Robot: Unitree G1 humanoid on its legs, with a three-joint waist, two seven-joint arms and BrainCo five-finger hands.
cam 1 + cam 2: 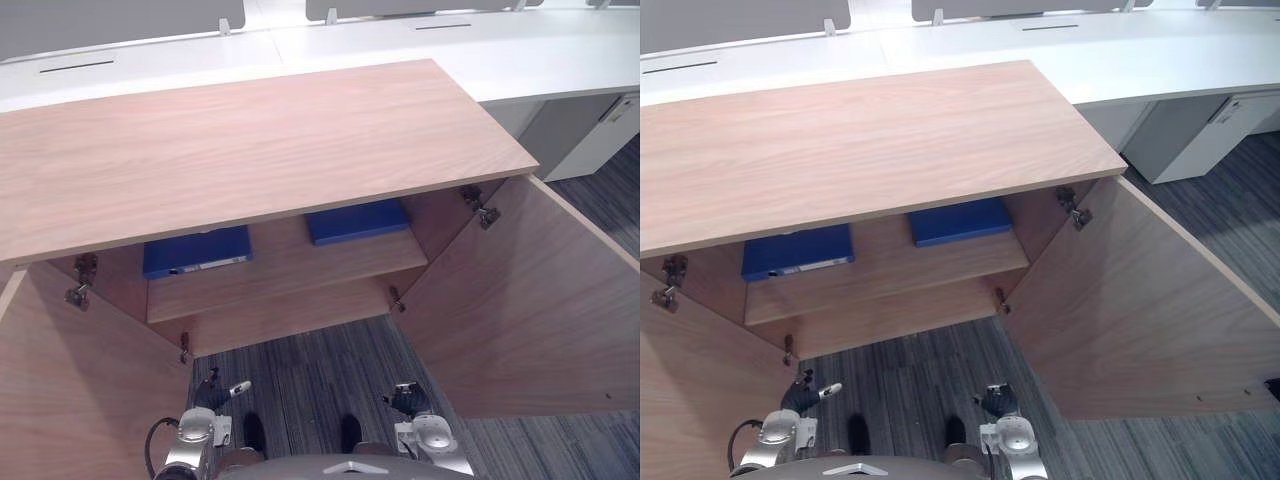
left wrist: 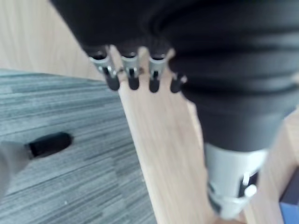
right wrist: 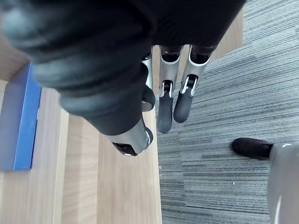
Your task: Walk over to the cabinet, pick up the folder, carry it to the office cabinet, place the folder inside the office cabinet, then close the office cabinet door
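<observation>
While left hand & right hand hang released at frame bottom, holding nothing, you see one blue folder and a second folder flat on the shelf, centre. Prob. stiff, light, slippery: pinch the front edge.

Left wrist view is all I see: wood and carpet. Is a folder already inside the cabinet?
Observer: Yes. A left folder and a right folder, both blue, lie on the shelf.
Operator: Are the doors shut?
Observer: No. The left door and the right door both stand open.
Operator: Does the right hand hold something?
Observer: No. The right hand hangs empty, with half-curled fingers.
</observation>
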